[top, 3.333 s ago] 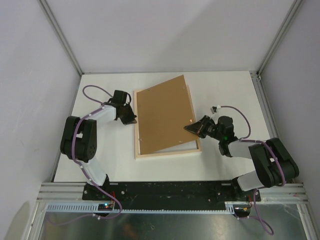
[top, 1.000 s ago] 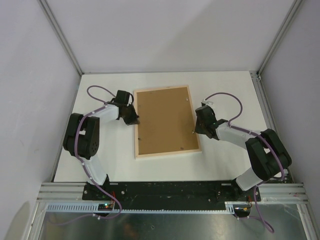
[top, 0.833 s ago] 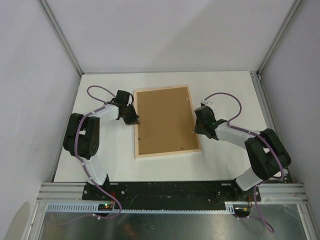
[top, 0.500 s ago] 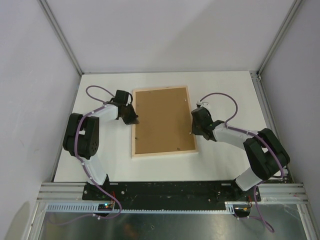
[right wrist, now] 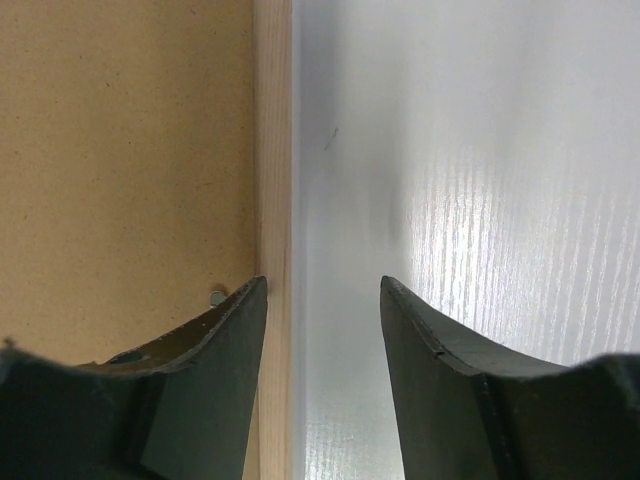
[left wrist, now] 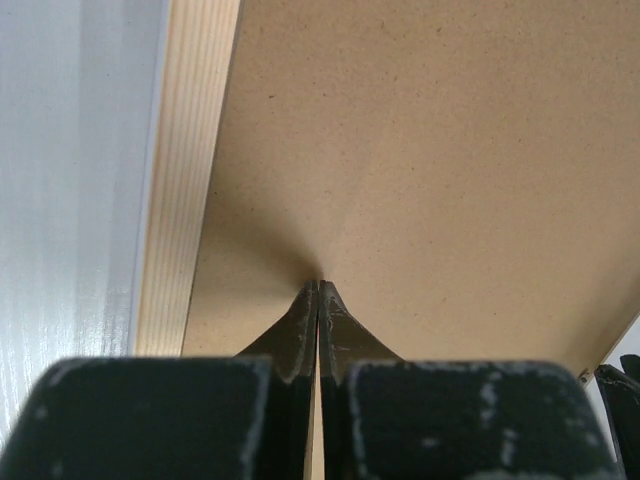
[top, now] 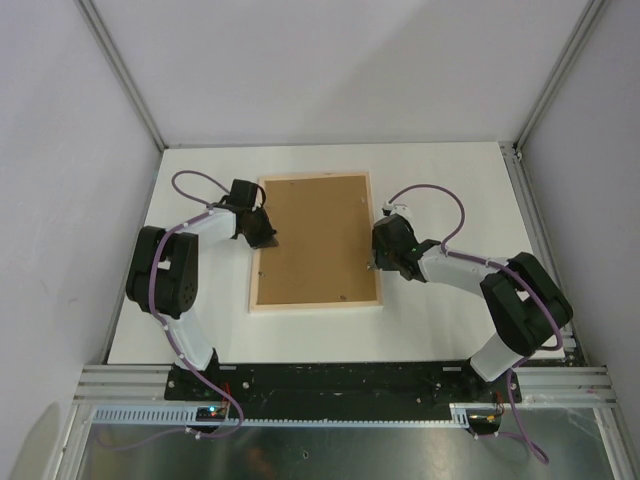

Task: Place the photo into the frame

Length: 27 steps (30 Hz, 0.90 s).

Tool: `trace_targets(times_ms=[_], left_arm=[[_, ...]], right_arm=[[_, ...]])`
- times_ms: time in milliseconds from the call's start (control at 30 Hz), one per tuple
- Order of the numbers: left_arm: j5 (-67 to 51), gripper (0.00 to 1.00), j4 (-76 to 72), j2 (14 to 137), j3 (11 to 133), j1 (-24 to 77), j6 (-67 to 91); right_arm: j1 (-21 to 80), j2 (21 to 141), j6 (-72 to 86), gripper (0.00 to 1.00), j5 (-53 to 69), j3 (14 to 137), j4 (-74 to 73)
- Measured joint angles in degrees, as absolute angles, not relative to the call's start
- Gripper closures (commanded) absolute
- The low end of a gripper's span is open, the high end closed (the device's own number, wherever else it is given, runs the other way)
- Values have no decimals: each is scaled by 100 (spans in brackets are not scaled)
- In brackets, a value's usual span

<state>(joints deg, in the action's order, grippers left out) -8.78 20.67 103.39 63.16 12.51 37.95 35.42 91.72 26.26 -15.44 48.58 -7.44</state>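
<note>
White rectangular desk (top: pixel 450 190) with a faint wood grain, filling the middle of the top view between grey walls. Lying flat on it, just left of centre: a large thin rectangular frame (top: pixel 315 305), pale light-wood back upward, long sides running up the picture, top end leaning very slightly left. Seated inside its border, a plain brown backing board (top: pixel 315 240). White surface showing on all four sides.

Left gripper (left wrist: pixel 318 292) pinched tight, tips meeting; right gripper (right wrist: pixel 323 290) spread apart, both reaching low and inward from bent elbows
</note>
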Motion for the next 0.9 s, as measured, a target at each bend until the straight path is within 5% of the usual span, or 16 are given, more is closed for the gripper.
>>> trace_targets(times_ms=[500, 900], left_arm=[[-255, 99, 2390, 9620, 6200, 141, 3789], [-158, 100, 2451, 10224, 6121, 64, 3682]], right_arm=[[3540, 9209, 2622, 44, -1273, 4886, -714], [3444, 9233, 2571, 43, -1015, 4886, -661]])
